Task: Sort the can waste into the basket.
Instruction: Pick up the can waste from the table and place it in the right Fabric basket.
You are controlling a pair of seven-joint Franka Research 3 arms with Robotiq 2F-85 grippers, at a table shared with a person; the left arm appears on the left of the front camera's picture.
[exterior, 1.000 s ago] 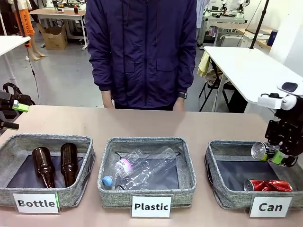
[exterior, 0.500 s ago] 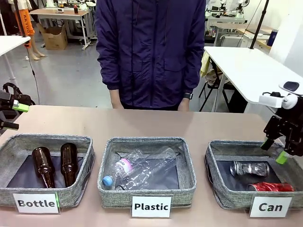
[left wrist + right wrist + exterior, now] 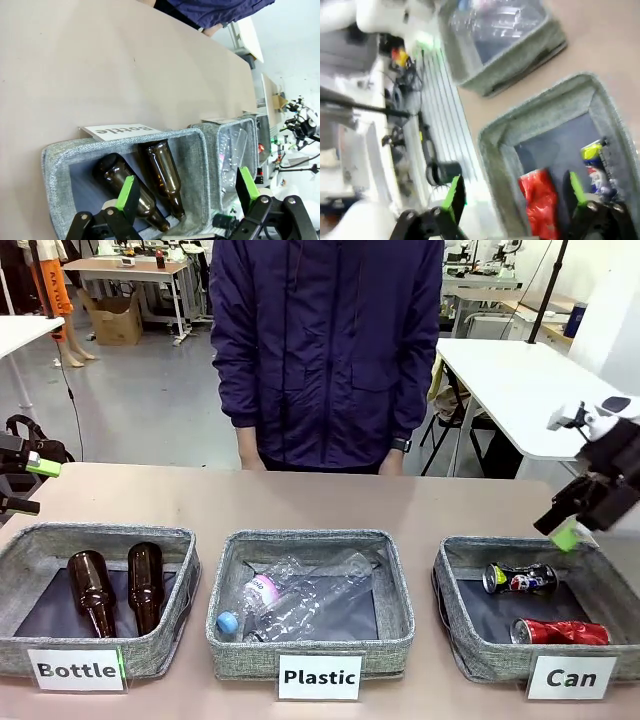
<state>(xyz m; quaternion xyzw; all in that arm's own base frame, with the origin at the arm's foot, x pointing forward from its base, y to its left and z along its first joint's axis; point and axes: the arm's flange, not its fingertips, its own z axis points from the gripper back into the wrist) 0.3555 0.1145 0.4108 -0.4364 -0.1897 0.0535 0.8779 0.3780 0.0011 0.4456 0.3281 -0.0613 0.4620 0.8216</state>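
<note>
Blue-black can (image 3: 519,578) now settled in basket (image 3: 452,630); right end effector (image 3: 563,525) lifted.

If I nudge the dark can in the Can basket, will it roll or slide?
The dark blue-black can lies on its side on the basket's flat dark floor, so it may rock. Its visibly dented body probably stops a clean roll. Crushed and presumably empty, it likely feels light and shifts easily toward the red can nearby.

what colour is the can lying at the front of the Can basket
Red with white marks. The crushed red can shows best in the front view.
</note>
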